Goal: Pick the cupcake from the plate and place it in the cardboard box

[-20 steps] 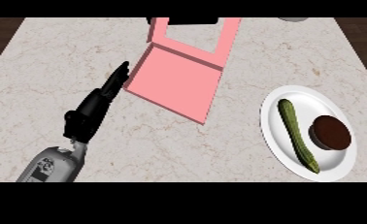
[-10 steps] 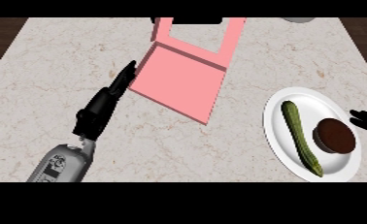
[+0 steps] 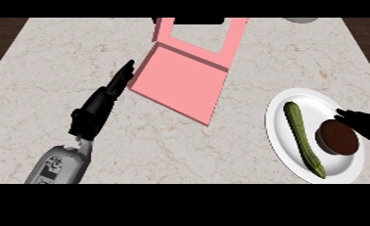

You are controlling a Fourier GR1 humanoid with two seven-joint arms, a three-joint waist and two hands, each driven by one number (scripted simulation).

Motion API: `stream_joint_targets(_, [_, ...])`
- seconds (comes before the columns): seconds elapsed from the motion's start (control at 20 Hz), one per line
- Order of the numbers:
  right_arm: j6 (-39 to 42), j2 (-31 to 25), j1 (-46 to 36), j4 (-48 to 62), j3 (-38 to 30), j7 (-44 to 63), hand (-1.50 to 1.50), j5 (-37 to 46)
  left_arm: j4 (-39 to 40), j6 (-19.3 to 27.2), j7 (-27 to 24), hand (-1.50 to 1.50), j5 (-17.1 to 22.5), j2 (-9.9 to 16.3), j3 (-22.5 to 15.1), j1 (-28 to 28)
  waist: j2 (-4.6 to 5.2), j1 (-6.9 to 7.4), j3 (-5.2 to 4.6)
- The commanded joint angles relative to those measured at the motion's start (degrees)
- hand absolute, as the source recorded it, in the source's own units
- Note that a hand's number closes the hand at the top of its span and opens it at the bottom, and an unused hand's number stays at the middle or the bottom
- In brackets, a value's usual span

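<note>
the cupcake (image 3: 337, 138) sits on the plate (image 3: 288, 137) at lower right beside a cucumber (image 3: 303, 139), the right hand (image 3: 356, 122) at the frame's right edge, fingers unclear, while the left hand (image 3: 101, 103) rests straight-fingered, empty, by the pink box (image 3: 180, 80).

Counter (image 3: 86, 54) is pale beige marble with faint brownish veins. On it sits a pink box (image 3: 184, 80), flat salmon all over. Right of the box there's a white plate (image 3: 283, 142) holding a dark brown cupcake (image 3: 338, 138) and a green cucumber (image 3: 302, 137). Both hands are black, left hand (image 3: 98, 107) on a grey forearm.
</note>
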Motion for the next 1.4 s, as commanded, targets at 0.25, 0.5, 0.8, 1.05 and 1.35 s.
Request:
stream_joint_targets(0.25, [2.4, 5.6, -5.4, 0.5, -0.1, -0.2, -1.5, 5.1, -2.5, -1.3, 2.1, 0.0, -3.8, -4.0, 1.5, 1.1, -0.04, -0.04, -0.01])
stream_joint_targets(0.5, [-1.3, 5.7, -4.8, 8.5, -0.2, -6.3, -1.5, 10.5, -7.1, -2.4, 3.0, 0.0, -5.4, -4.2, 1.4, 6.1, -0.06, 0.19, 0.01])
stream_joint_targets(0.8, [-1.4, 8.1, -5.6, 9.7, 2.3, -6.4, -1.5, 16.1, 0.8, -5.0, 0.7, 0.0, -6.0, -6.6, 4.6, 0.4, 0.0, -0.04, 0.0])
stream_joint_targets(1.05, [-3.5, 10.0, -8.2, 15.8, 2.3, -8.5, -1.5, 19.4, -1.5, -5.5, 0.7, 0.0, -7.5, -8.0, 4.6, 3.0, -0.01, 0.08, 0.0])
stream_joint_targets(1.35, [-2.0, 13.0, -10.0, 15.3, 3.3, -5.8, -1.5, 22.2, 1.6, -6.8, 1.0, 0.0, -8.0, -8.6, 7.6, -1.7, 0.0, -0.04, -0.01])
